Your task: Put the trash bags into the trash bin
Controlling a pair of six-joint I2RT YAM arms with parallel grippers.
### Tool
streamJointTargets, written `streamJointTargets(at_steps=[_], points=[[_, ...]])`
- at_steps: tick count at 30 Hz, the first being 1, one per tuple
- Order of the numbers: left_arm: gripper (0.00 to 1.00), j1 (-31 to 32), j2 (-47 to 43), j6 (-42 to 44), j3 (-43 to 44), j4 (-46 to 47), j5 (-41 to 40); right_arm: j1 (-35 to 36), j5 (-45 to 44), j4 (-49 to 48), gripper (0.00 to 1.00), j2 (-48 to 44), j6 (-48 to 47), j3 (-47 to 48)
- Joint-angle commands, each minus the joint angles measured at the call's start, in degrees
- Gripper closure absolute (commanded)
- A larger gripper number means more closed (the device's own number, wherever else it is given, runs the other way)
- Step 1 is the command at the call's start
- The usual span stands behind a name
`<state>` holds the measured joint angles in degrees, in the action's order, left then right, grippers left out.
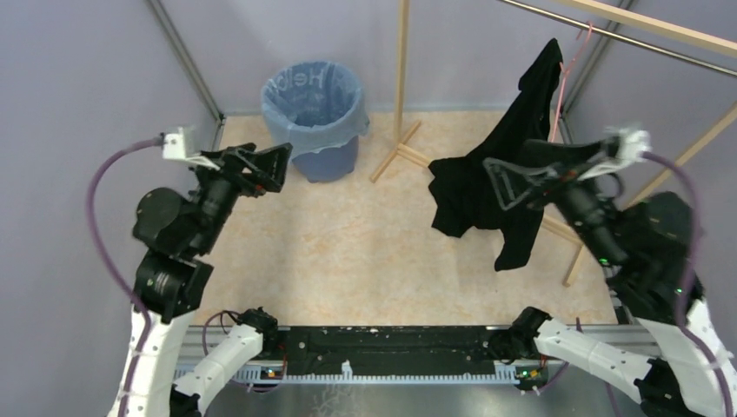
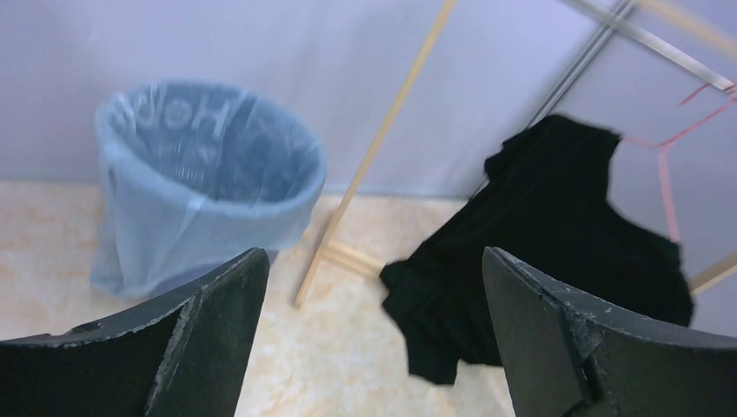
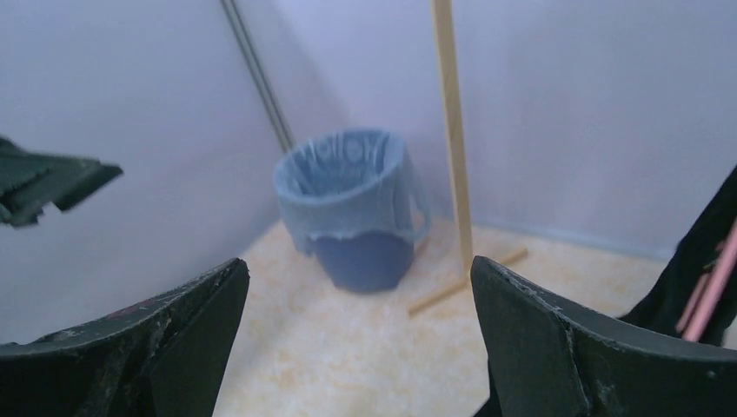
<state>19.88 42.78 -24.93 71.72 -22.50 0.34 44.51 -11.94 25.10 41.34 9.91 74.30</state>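
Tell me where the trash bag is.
Top view, near the top, a little left of centre: the bag lines the blue bin, folded over its rim, just left of the wooden post.

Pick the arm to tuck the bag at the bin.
Left, likely. The left tool, open, sits beside the bin, bag draped over its rim; the right tool, also open, is across the floor by the garment.

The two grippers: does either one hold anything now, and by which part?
Nothing is held. The left gripper and the right gripper stand open and empty; the trash bag lines the trash bin.
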Motion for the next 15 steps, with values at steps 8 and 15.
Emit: streamJointTargets(at_steps=[8, 15], points=[[0.01, 0.1, -1.8, 4.2, 7.9, -1.6, -2.8, 0.5, -8.7, 3.5, 0.01, -2.0, -2.9, 12.8], [0.01, 0.1, -1.9, 7.3, 7.5, -1.8, -3.5, 0.5, -10.4, 2.8, 0.01, -2.3, -1.0, 10.2]])
